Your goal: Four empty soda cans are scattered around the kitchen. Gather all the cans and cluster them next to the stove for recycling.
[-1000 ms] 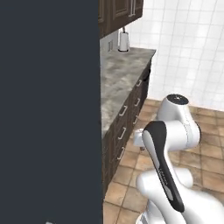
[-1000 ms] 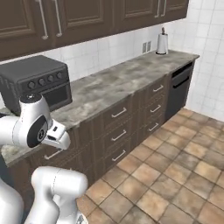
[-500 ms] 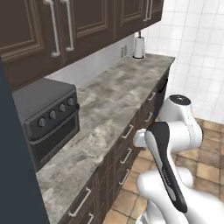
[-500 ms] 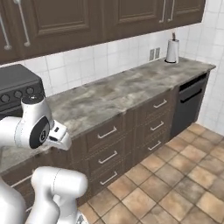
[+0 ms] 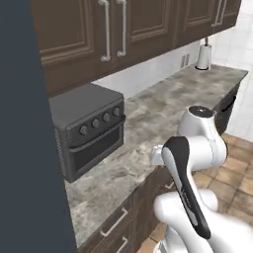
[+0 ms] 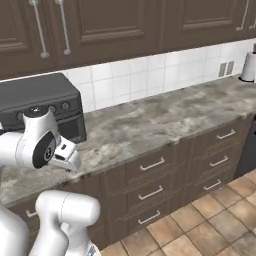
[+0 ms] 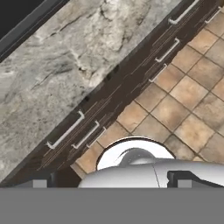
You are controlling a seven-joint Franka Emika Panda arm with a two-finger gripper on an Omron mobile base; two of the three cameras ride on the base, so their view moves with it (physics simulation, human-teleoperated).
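Note:
The soda cans and the stove are out of view. My gripper (image 7: 111, 183) points down over the counter edge, above the drawer fronts and the tiled floor. Its two dark fingertips (image 7: 40, 183) stand far apart, open, with nothing between them. The folded white arm (image 5: 197, 143) holds the hand close to the front edge of the grey marbled counter (image 6: 160, 120), just right of the toaster oven.
A boxy dark grey toaster oven (image 5: 86, 131) (image 6: 40, 102) sits on the counter under dark brown wall cabinets (image 6: 125, 25). A paper towel roll (image 5: 203, 56) (image 6: 248, 66) stands at the counter's far end. Drawers (image 6: 150, 172) line the front; a dark tall panel (image 5: 24, 123) fills the left.
The base has moved, so both base views have shifted: the toaster oven and counter are now nearer and more central. The arm keeps its folded pose and the gripper stays open.

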